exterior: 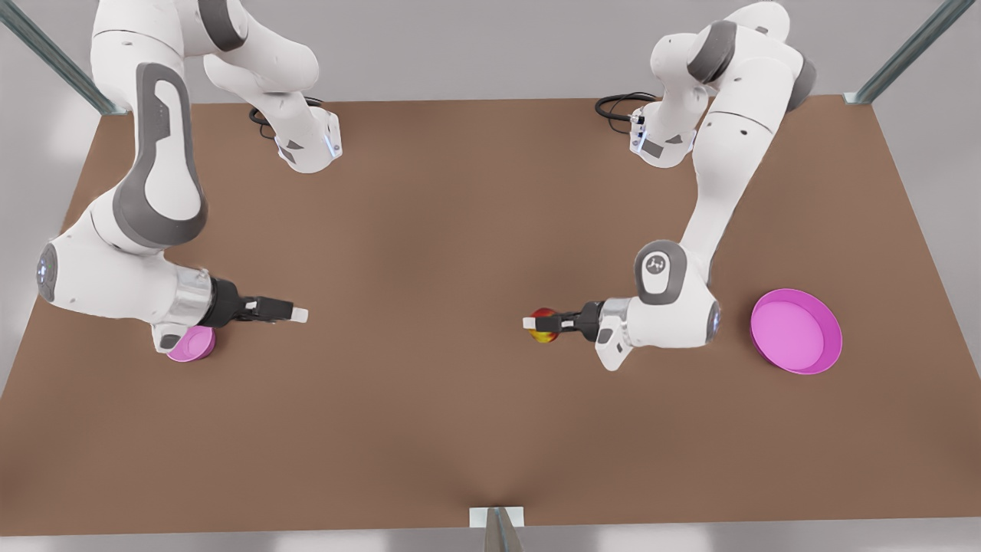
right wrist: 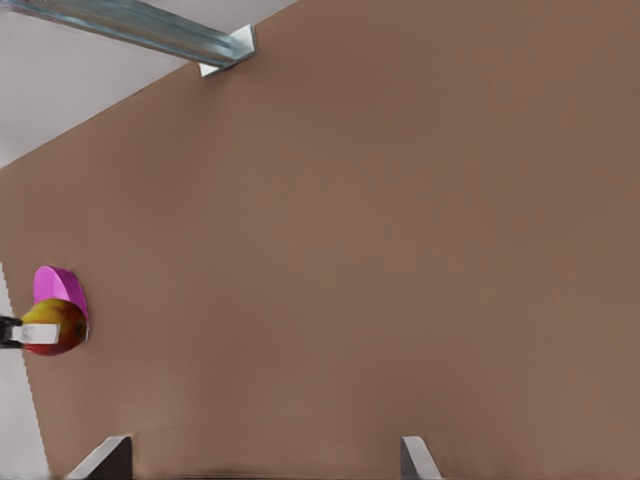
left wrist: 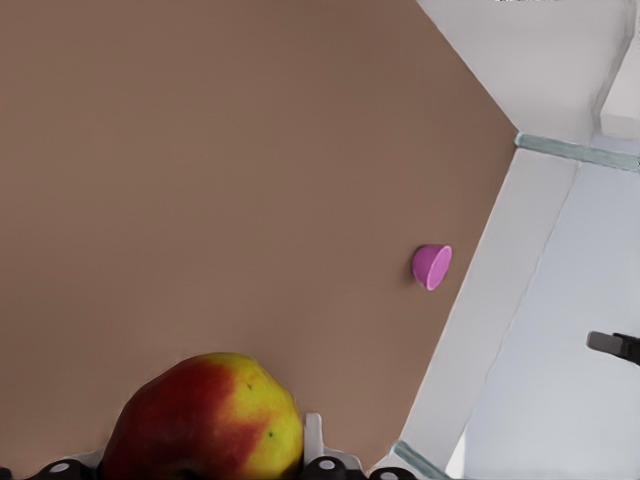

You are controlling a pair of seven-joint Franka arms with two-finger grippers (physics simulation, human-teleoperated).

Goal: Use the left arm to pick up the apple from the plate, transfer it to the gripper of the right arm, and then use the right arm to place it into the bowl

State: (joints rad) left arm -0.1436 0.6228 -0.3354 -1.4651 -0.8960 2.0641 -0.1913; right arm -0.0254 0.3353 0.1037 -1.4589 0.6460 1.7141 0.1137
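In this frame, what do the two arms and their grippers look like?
Both arms are glossy white with rounded grey joint covers and black cables at their bases. The left gripper and right gripper have black bodies behind silver wrist rings, with pale fingertips.

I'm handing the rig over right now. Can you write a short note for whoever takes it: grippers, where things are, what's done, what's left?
Left gripper: shut on the apple, held above the table on the front view's right.
Right gripper: open, empty, pointing toward it across a wide gap.
Plate: empty, behind the left arm.
Bowl: empty, under the right arm's wrist.
Done: apple picked off the plate.
Left: close the gap, hand over, drop it in the bowl.
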